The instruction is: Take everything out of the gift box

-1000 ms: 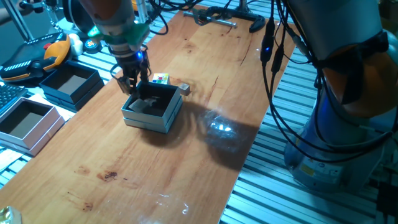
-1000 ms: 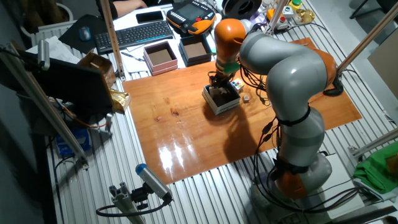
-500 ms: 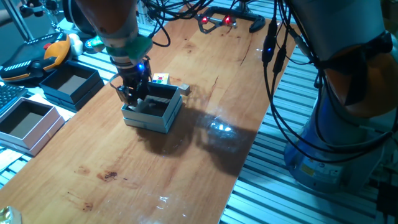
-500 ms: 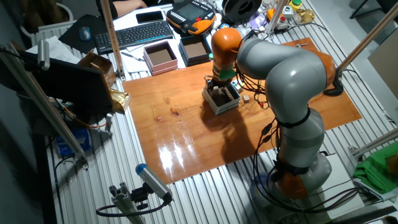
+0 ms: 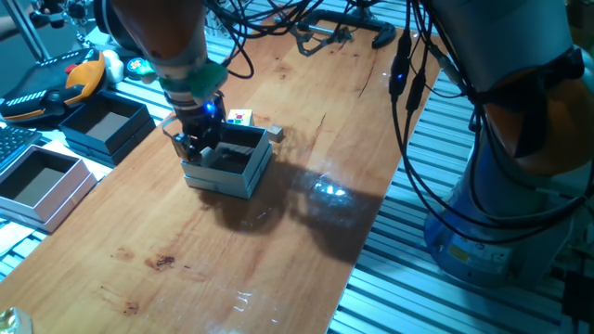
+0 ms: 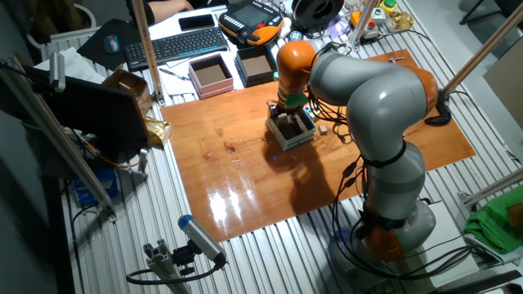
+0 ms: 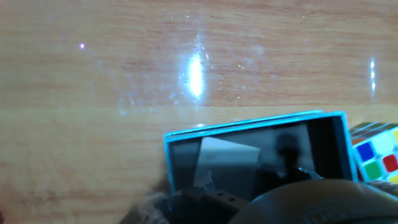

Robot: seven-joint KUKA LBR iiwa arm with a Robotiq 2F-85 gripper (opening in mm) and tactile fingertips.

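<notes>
The gift box (image 5: 243, 172) stands on the wooden table, pale grey-blue with a dark inside; it also shows in the other fixed view (image 6: 292, 137) and the hand view (image 7: 249, 125). My gripper (image 5: 196, 147) is low inside its left part, fingers apart. A plain grey cube (image 7: 225, 162) lies in the box just ahead of the fingers. The puzzle cube (image 5: 240, 118) sits on the table just behind the box and shows at the right edge of the hand view (image 7: 377, 155). A tiny pale grey block (image 5: 276, 133) lies on the table beside the box's far corner.
A dark navy box (image 5: 104, 125) and a larger white box with a brown inside (image 5: 39, 183) stand left of the table. An orange and black pendant (image 5: 58, 85) lies behind them. Cables and the arm's base (image 5: 501, 213) are on the right.
My gripper has gone down from above the gift box's left rim into the box and shifted slightly left. The box and the blocks outside it have not moved.
</notes>
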